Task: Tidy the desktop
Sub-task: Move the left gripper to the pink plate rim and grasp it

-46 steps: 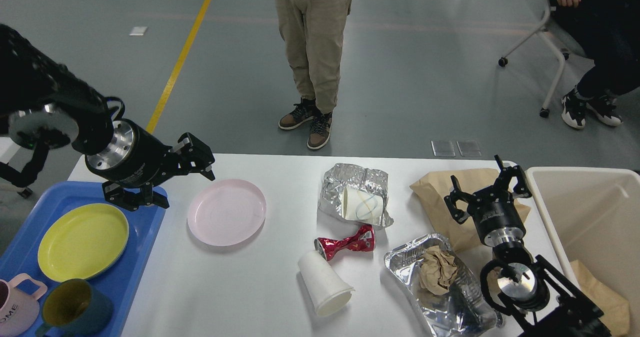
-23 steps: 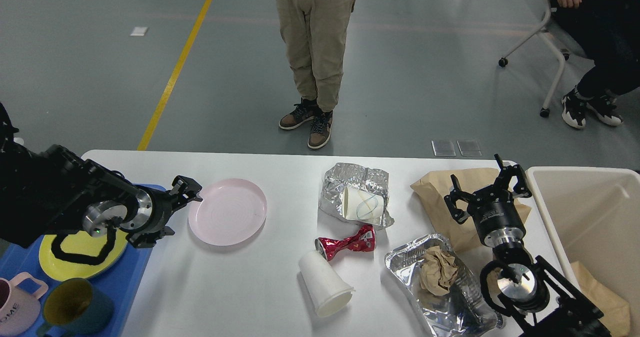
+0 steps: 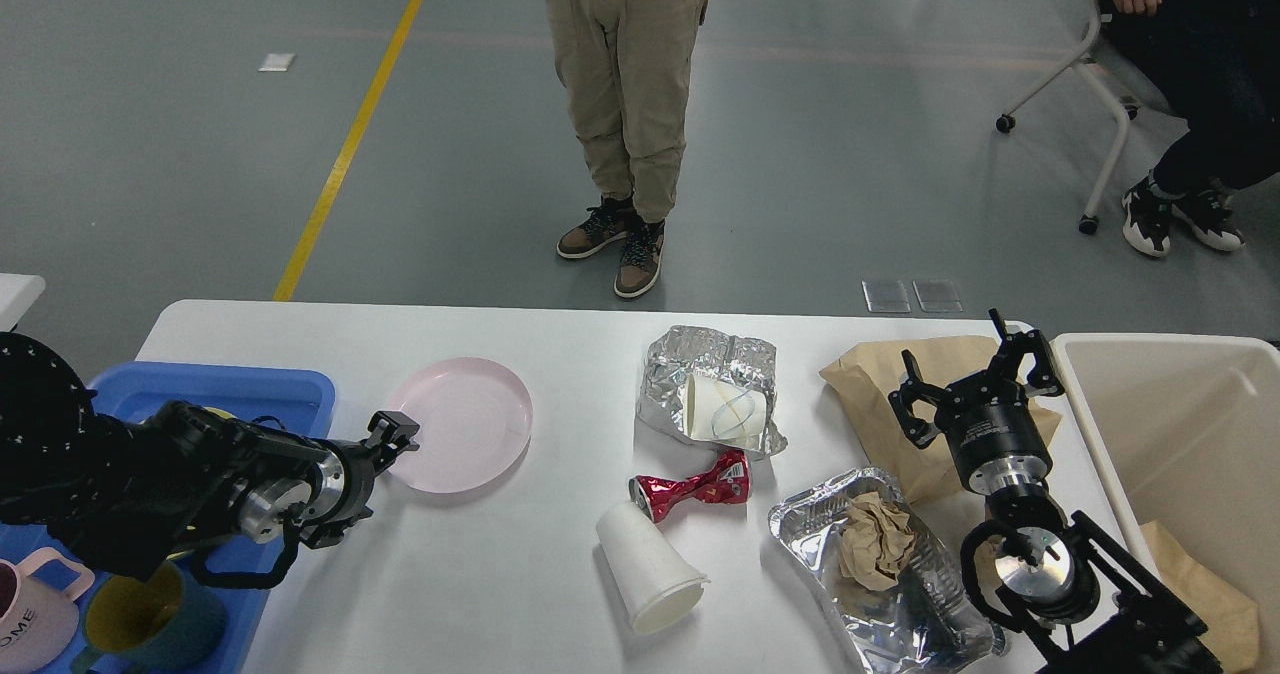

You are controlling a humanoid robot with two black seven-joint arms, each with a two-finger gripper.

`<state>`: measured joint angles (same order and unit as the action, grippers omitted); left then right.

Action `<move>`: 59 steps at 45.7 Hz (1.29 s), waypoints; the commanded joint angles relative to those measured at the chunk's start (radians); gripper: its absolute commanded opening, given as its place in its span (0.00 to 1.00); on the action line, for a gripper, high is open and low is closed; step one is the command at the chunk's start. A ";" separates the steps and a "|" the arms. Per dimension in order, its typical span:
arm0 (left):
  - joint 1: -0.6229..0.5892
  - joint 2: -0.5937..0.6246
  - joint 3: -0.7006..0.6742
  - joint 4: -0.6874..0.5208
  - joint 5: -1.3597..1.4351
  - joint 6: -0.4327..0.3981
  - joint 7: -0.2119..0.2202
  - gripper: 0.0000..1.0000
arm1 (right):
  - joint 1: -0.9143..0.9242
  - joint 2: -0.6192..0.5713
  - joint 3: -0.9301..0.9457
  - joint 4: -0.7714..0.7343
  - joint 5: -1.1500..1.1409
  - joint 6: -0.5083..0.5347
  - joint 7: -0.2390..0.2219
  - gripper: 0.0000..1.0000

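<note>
Pink plate (image 3: pixel 462 423): lies on the desktop (image 3: pixel 480 574) toward 10 o'clock, just beside the blue tray (image 3: pixel 245 394).
Step in hand: the left gripper (image 3: pixel 392 436) is low at the plate's 9 o'clock rim; its jaws are open and empty.
Next move: likely a pinch on that thin rim, then a lift into the tray (a shallow edge may slip).
Right gripper (image 3: pixel 975 379): jaws spread wide, holding nothing, over the brown paper (image 3: pixel 868 379) at 2 o'clock.
Writing: the pink mug (image 3: pixel 30 622) shows "OME"; lettering on the crushed red can (image 3: pixel 692 488) is unreadable.
</note>
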<state>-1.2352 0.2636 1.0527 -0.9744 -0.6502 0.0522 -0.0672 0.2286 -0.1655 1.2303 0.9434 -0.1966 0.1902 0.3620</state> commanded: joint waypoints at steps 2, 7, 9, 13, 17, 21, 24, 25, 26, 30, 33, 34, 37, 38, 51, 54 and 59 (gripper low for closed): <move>0.008 -0.007 -0.031 0.013 0.003 0.000 0.001 0.88 | 0.000 0.000 0.000 0.000 0.000 0.000 0.000 1.00; 0.009 -0.007 -0.034 0.023 0.004 0.000 0.001 0.77 | 0.000 0.000 0.000 -0.002 -0.001 0.000 0.000 1.00; 0.020 -0.007 -0.036 0.029 0.006 0.000 0.001 0.73 | 0.000 0.000 0.000 0.000 0.000 0.000 0.000 1.00; 0.037 -0.012 -0.039 0.039 0.006 -0.002 0.001 0.64 | 0.000 0.000 0.000 -0.002 0.000 0.000 0.000 1.00; 0.045 -0.023 -0.042 0.043 0.006 -0.002 0.001 0.55 | 0.000 0.000 0.000 -0.002 -0.001 0.000 0.000 1.00; 0.052 -0.026 -0.052 0.046 0.006 -0.002 0.000 0.48 | 0.000 0.000 0.000 -0.002 0.000 0.000 0.000 1.00; 0.060 -0.023 -0.057 0.049 0.006 -0.002 0.000 0.41 | 0.000 0.000 0.000 0.000 0.000 0.000 0.000 1.00; 0.060 -0.023 -0.057 0.052 0.006 -0.002 0.000 0.39 | 0.000 0.000 0.000 0.000 -0.001 0.000 0.000 1.00; 0.060 -0.023 -0.057 0.055 0.006 -0.002 -0.002 0.37 | 0.000 0.000 0.000 -0.002 0.000 0.000 0.000 1.00; 0.065 -0.021 -0.057 0.063 0.004 -0.003 -0.003 0.28 | 0.000 0.000 0.000 -0.002 -0.001 0.000 0.000 1.00; 0.074 -0.020 -0.057 0.063 0.004 -0.003 -0.003 0.24 | 0.000 0.000 0.000 0.000 -0.001 0.000 0.000 1.00; 0.074 -0.018 -0.057 0.063 0.004 -0.003 -0.003 0.23 | 0.000 0.000 0.000 0.000 0.000 0.000 0.000 1.00; 0.075 -0.018 -0.057 0.063 0.003 -0.005 -0.003 0.18 | 0.000 0.000 0.000 0.000 0.000 0.000 0.000 1.00; 0.075 -0.018 -0.057 0.063 0.003 -0.008 -0.003 0.17 | 0.000 0.000 0.000 0.000 -0.001 0.000 0.000 1.00; 0.077 -0.006 -0.057 0.065 -0.003 -0.061 -0.003 0.00 | 0.000 0.000 0.000 0.000 -0.001 0.000 0.000 1.00; 0.077 -0.006 -0.057 0.065 -0.003 -0.063 -0.003 0.00 | 0.000 0.000 0.000 0.000 -0.001 0.000 0.000 1.00; 0.071 -0.006 -0.059 0.059 -0.003 -0.086 -0.005 0.00 | 0.000 0.000 0.000 -0.002 -0.001 0.000 0.000 1.00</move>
<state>-1.1577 0.2577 0.9954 -0.9111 -0.6534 -0.0141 -0.0708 0.2286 -0.1656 1.2302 0.9431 -0.1966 0.1902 0.3620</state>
